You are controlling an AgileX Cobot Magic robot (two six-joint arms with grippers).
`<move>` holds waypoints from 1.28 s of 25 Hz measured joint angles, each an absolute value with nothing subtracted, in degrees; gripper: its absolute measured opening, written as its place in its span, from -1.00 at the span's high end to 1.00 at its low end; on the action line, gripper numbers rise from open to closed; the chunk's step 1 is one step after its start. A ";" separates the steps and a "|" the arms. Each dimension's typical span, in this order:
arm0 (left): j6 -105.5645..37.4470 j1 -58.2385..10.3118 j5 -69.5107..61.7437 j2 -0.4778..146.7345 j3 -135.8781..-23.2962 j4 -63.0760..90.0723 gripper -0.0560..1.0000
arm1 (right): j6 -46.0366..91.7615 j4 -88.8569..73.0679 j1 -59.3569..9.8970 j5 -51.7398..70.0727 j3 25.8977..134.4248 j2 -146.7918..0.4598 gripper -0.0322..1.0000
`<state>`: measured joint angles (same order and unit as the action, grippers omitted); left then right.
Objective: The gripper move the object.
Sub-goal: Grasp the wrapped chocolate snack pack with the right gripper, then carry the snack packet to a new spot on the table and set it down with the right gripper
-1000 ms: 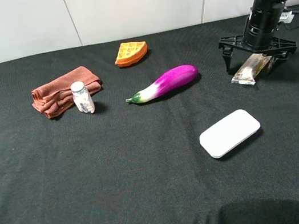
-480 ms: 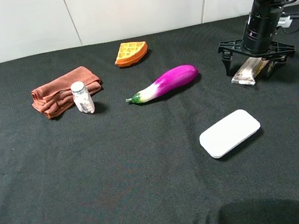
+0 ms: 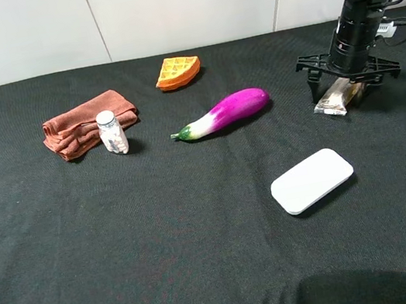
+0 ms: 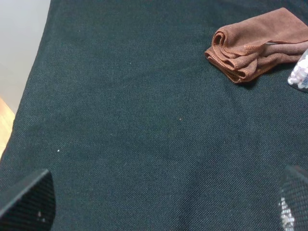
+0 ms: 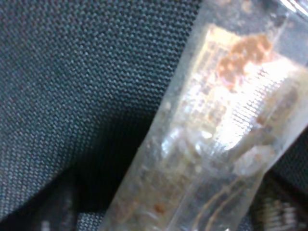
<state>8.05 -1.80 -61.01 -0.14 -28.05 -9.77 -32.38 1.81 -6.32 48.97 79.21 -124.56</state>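
Observation:
The snack packet (image 3: pixel 338 100), clear shiny wrap with tan-brown contents, lies on the black cloth at the right, beyond the eggplant's tip. My right gripper (image 3: pixel 349 81), a black claw on a black arm, hangs low over the packet's far end with its fingers on either side, half open and closing. In the right wrist view the packet (image 5: pixel 216 130) fills the picture, very close and blurred. My left gripper (image 4: pixel 159 207) is open and empty over bare cloth at the left, only its fingertips (image 4: pixel 26 199) showing.
A purple eggplant (image 3: pixel 226 112) lies mid-table. A white flat case (image 3: pixel 312 180) lies nearer the front. An orange waffle wedge (image 3: pixel 177 71) is at the back. A brown folded cloth (image 3: pixel 84 123) and a small white bottle (image 3: pixel 111 133) are at the left; the cloth also shows in the left wrist view (image 4: pixel 255 50).
My right gripper has hardly moved over the packet. The packet stays on the cloth. The left arm has not moved.

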 joint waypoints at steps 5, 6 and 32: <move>8.05 -1.80 -61.01 -0.14 -28.05 -9.77 -0.91 | -32.38 1.92 -6.32 48.70 79.21 -124.56 0.29; 8.05 -1.80 -61.01 -0.14 -28.05 -9.77 -0.91 | -32.38 1.99 -6.32 48.63 79.21 -124.56 0.36; 8.05 -1.80 -61.01 -0.14 -28.05 -9.77 -0.91 | -26.98 2.20 -6.32 49.26 79.22 -124.32 0.67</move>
